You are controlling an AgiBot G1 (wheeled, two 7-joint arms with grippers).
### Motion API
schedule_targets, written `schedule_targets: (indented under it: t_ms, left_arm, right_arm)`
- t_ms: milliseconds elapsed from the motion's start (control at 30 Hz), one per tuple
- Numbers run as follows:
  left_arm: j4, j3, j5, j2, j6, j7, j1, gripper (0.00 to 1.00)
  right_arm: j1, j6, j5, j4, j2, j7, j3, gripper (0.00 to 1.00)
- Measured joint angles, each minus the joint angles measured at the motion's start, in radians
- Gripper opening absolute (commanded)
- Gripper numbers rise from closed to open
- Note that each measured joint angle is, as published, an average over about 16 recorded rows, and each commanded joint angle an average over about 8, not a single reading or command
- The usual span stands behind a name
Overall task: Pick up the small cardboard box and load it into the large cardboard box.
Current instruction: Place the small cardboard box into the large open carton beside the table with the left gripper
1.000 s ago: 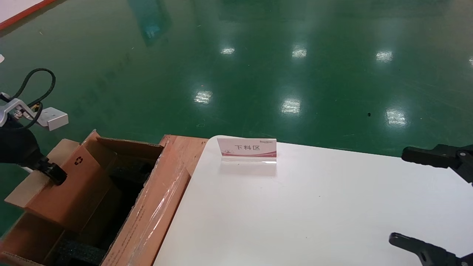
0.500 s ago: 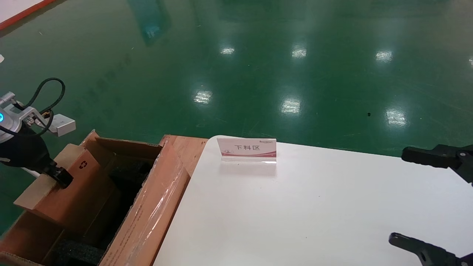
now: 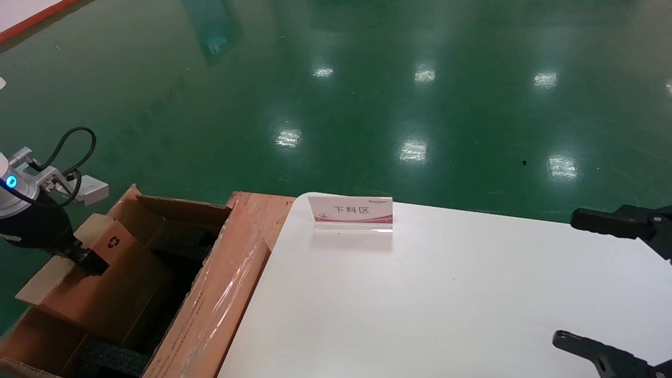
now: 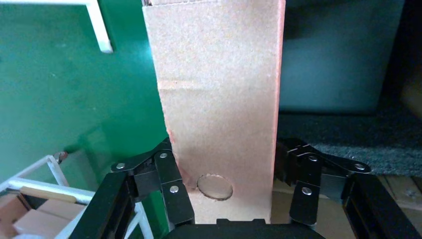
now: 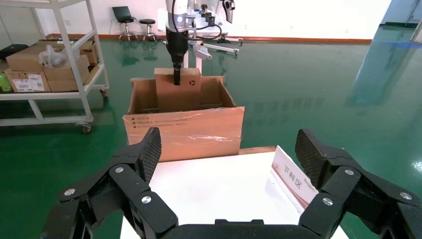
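The small cardboard box (image 3: pixel 100 273) is held by the left gripper (image 3: pixel 86 258), clamped between its fingers (image 4: pixel 171 186), partly lowered inside the large cardboard box (image 3: pixel 210 294). Beside that carton, over the white table (image 3: pixel 446 304), the right gripper (image 5: pixel 226 164) is parked with jaws spread wide.

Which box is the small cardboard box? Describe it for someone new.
Find the white table; the large cardboard box sits at its left. The small cardboard box, clamped by the left gripper, is partway inside. It has a black recycling symbol.
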Motion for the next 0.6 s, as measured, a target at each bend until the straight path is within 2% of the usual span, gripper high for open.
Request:
schedule_targets:
  t_ms: [500, 567, 600]
  left_arm:
    - [0.120, -0.019, -0.040, 0.030, 0.026, 0.040, 0.118, 0.00]
    - [0.134, -0.021, -0.043, 0.036, 0.029, 0.044, 0.131, 0.13]
    - [0.141, -0.022, -0.045, 0.039, 0.030, 0.046, 0.137, 0.25]
  right_arm:
    - [0.000, 0.000, 0.001, 0.000, 0.000, 0.000, -0.001, 1.00]
    - [0.000, 0.000, 0.001, 0.000, 0.000, 0.000, -0.001, 1.00]
    - [0.000, 0.000, 0.001, 0.000, 0.000, 0.000, -0.001, 1.00]
